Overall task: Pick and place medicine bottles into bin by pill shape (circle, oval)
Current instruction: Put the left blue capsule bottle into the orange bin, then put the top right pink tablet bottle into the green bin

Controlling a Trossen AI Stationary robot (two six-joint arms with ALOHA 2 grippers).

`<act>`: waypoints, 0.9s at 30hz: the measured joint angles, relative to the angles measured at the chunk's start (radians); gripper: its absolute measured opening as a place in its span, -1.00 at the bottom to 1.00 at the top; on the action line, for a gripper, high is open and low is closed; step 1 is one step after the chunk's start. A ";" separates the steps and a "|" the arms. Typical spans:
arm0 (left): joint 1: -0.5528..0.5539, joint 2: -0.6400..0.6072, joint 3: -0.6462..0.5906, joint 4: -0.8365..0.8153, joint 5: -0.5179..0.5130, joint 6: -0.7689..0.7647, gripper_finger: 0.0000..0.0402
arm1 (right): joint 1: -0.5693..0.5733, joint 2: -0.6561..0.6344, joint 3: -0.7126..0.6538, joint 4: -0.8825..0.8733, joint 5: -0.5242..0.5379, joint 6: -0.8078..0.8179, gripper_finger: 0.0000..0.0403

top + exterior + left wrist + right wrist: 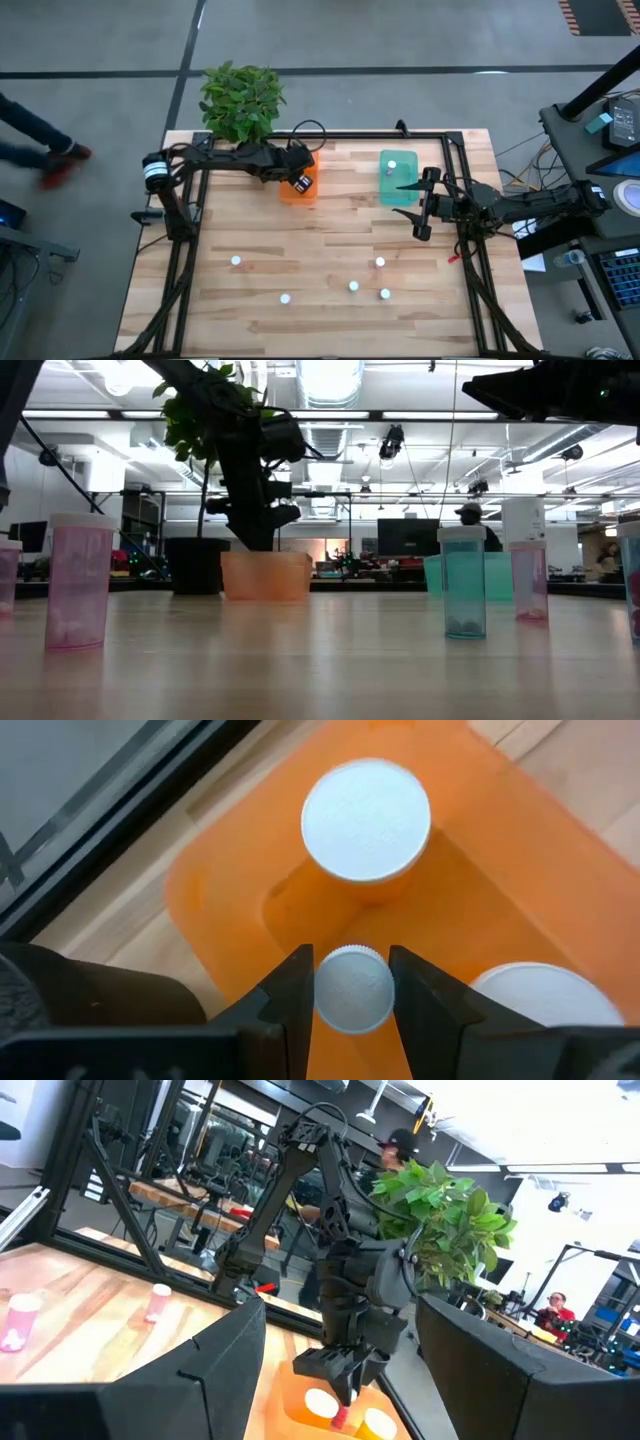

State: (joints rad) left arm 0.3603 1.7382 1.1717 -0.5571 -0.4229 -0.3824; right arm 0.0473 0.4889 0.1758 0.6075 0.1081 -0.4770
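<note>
Left claw (pixel 350 995) is hanging over the translucent orange plastic tub (pixel 298 187) near the counter's (pixel 320 260) far edge, clamped on a small white-capped medicine bottle (pixel 352 988). Two other capped bottles are sitting inside. Releasing low, into the free gap, would be wise. Right claw (pixel 421 208), fingers apart, is waiting beside the teal-green tub (pixel 398 180); five bottles are standing toward the near edge.

Grey concrete floor (pixel 400 35), bright ceiling lights (pixel 330 380) overhead
</note>
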 joint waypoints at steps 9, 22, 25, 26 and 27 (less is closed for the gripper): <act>0.000 0.011 0.002 0.000 0.000 -0.003 -0.52 | 0.000 0.000 0.000 0.000 0.000 -0.003 0.22; 0.000 0.009 0.006 -0.005 0.000 -0.003 -0.23 | 0.000 0.000 0.000 0.000 0.000 -0.003 0.22; -0.002 -0.011 0.010 -0.010 -0.001 0.004 -0.22 | 0.000 0.000 0.000 0.000 0.000 -0.003 0.22; -0.003 -0.020 0.012 -0.009 -0.001 0.005 -0.22 | 0.000 0.000 0.000 0.000 0.000 -0.003 0.22; -0.005 -0.030 0.013 -0.011 -0.001 0.005 -0.22 | 0.000 0.000 0.000 0.000 0.000 -0.003 0.22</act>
State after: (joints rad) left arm 0.3556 1.7083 1.1851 -0.5678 -0.4240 -0.3771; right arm 0.0475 0.4889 0.1757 0.6071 0.1081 -0.4798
